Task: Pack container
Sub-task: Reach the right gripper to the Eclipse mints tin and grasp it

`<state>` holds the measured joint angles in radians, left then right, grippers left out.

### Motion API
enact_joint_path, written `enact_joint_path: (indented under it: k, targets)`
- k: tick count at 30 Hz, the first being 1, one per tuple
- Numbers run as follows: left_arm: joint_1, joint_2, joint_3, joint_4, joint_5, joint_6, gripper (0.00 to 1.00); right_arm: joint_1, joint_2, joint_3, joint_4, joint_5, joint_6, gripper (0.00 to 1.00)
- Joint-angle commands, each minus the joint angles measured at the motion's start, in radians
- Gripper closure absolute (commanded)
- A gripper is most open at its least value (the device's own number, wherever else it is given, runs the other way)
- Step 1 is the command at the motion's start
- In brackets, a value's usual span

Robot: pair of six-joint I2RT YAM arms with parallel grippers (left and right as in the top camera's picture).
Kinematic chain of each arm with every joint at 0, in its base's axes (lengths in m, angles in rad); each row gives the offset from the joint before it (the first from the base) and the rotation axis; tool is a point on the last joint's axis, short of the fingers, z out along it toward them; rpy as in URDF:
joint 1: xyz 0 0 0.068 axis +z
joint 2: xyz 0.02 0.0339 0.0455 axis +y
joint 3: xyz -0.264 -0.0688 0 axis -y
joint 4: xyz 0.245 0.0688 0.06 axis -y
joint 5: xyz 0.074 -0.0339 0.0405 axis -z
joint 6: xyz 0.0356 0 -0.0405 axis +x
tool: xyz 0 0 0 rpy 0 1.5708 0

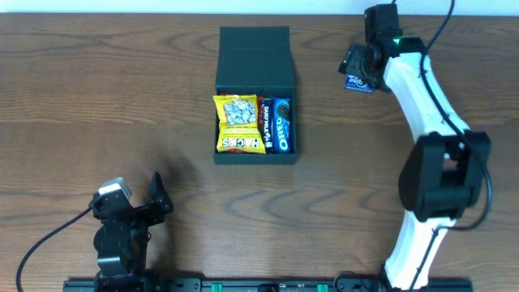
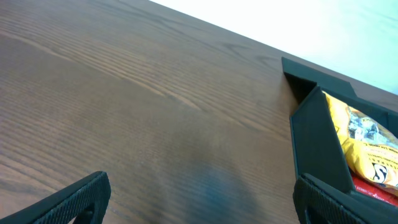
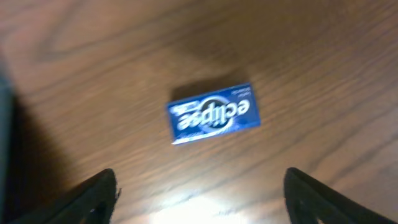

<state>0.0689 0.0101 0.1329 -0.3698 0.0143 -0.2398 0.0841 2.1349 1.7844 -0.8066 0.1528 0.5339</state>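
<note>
Near the middle of the wooden table [image 1: 97, 97], toward its far edge, sat the container [image 1: 255, 55], a dark green box with its flap lid folded back flat away from the robot. Inside it lay a yellow snack packet [image 1: 240, 123] on the left side, a blue Oreo pack [image 1: 282, 123] against the right wall, and a narrow dark packet [image 1: 266, 122] squeezed between the two.

The right arm [image 1: 422, 97] reached up from its base at the near right edge, its white links bent over toward the far right corner of the table, well apart from the container. Its wrist pointed downward, and the right gripper [image 3: 202, 196] hung above a small blue Eclipse gum pack [image 3: 213, 114] that lay flat on the wood. The two fingers [image 3: 99, 193] stood wide apart at either side of the wrist view, and neither touched the pack.

The left arm [image 1: 117, 235] sat folded low at the near left corner, its wrist angled forward and to the right across bare wood. The left gripper [image 2: 202, 199] was also spread wide and held nothing; its dark fingertips [image 2: 74, 199] showed at the lower corners of the wrist view, with the container's left wall and the yellow packet visible ahead on the right.
</note>
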Motion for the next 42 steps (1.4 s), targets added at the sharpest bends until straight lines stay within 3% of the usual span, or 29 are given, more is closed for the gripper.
enact_joint_path:
  k: [1,4,16,24,32,37,42]
  targets:
    - [-0.004,-0.006,-0.021,-0.007,-0.018,-0.008,0.05,-0.013,0.057,0.0,0.004,0.06,-0.004,0.09]
    - [-0.004,-0.006,-0.021,-0.007,-0.018,-0.008,0.05,-0.038,0.093,0.0,0.044,0.056,-0.027,0.01]
    - [-0.004,-0.006,-0.021,-0.007,-0.018,-0.008,0.05,-0.077,0.175,0.0,0.183,-0.183,-0.354,0.01]
    - [-0.004,-0.006,-0.021,-0.007,-0.018,-0.008,0.05,-0.077,0.185,0.0,0.185,-0.209,-0.394,0.01]
    - [-0.004,-0.006,-0.021,-0.007,-0.018,-0.008,0.05,-0.077,0.216,0.0,0.145,-0.202,-0.393,0.13]
    - [-0.004,-0.006,-0.021,-0.007,-0.018,-0.008,0.05,-0.077,0.216,0.001,0.145,-0.202,-0.392,0.28]
    - [-0.004,-0.006,-0.021,-0.007,-0.018,-0.008,0.05,-0.077,0.214,0.046,0.105,-0.206,-0.348,0.3]
